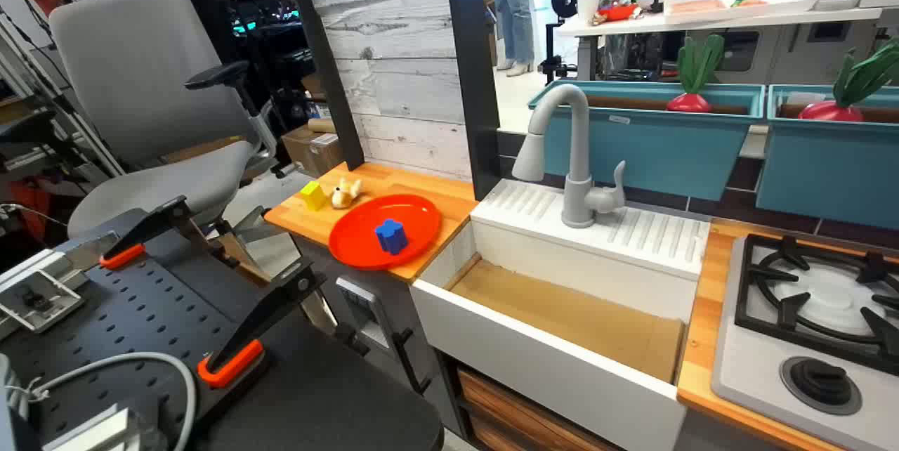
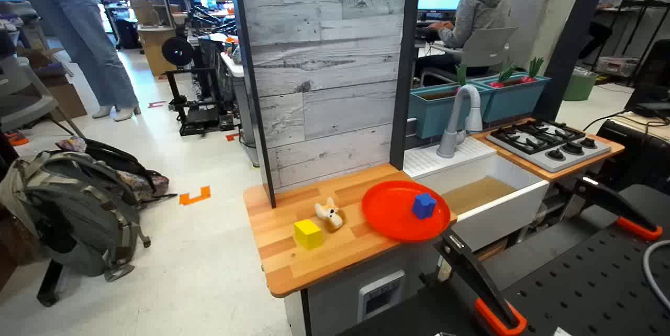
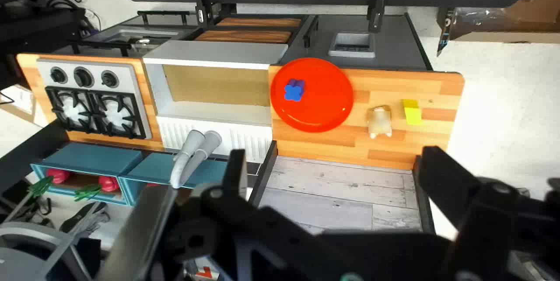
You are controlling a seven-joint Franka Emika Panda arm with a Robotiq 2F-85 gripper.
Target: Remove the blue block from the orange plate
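Pincer (image 3: 336, 156) nearest in wrist view, spread wide, nothing held, probably ready for a grasp. Blue block (image 3: 293, 90) sits left of middle on orange plate (image 3: 320, 99), presumably staged for lifting off; counter (image 3: 385, 88) carries plate.

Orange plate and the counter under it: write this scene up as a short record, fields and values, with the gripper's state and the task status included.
target: blue block, lobed, on the orange plate
support: wooden counter; the plate's rim overhangs its front edge
also on counter: tan-and-white toy animal, yellow block, both off the plate
next to counter: white sink with grey faucet
end effector: gripper, open, holding nothing
status: block not yet removed
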